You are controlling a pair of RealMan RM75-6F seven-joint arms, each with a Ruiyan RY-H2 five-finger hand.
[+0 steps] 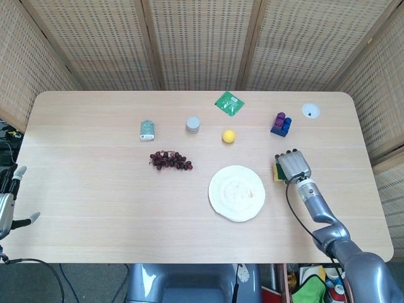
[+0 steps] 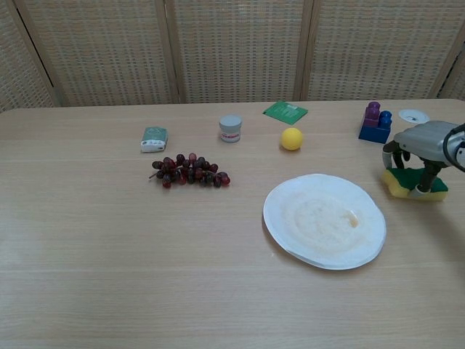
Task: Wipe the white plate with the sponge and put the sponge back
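Note:
The white plate [image 1: 237,192] [image 2: 325,220] lies right of the table's middle, with a few smears on it. Just right of it, the yellow-and-green sponge [image 1: 276,172] [image 2: 404,183] rests on the table. My right hand [image 1: 291,165] [image 2: 419,147] sits on top of the sponge, fingers curled down behind it and the thumb against its front side. Most of the sponge is hidden under the hand in the head view. My left hand [image 1: 7,202] hangs off the table's left edge, fingers apart and holding nothing; the chest view does not show it.
Purple and blue blocks [image 1: 281,124] [image 2: 375,122] stand just behind the sponge, near a white disc [image 1: 310,111]. A yellow ball [image 1: 228,136], small jar [image 1: 193,124], green packet [image 1: 229,103], small box [image 1: 147,130] and grapes [image 1: 170,160] lie further left.

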